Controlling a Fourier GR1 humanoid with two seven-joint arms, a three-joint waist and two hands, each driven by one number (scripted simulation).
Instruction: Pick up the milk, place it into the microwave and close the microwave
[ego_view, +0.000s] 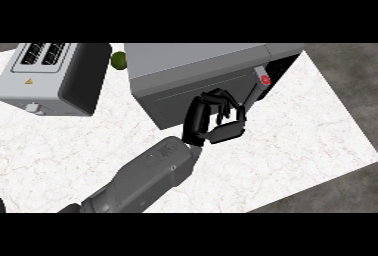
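1. Head view: no milk visible anywhere in frame; can't tell where it is.
2. Microwave (196, 75) sits upper centre of the frame, grey box, tilted, front face angled toward lower right. Door looks closed or nearly so; can't confirm a full seal. Red round end (266, 79) on the grey door handle, in front of the dark control strip at its right edge.
3. One hand (216, 120) at frame centre, black, right up against the microwave's front face. Fingers curled inward, thumb below; nothing seen inside the curl. Contact with the door looks likely at the fingertips (221, 95).
4. Which hand: it comes up from the lower left on a grey forearm (140, 182), but from this angle can't tell left from right for sure. No other hand in frame.
5. Toaster (52, 75) upper left, grey with a black side, two slots on top, standing apart from the microwave.
6. Green round object (118, 60) between the toaster and the microwave, top edge, partly hidden.
7. Desk (295, 150): white marbled top, dark floor past its right edge.
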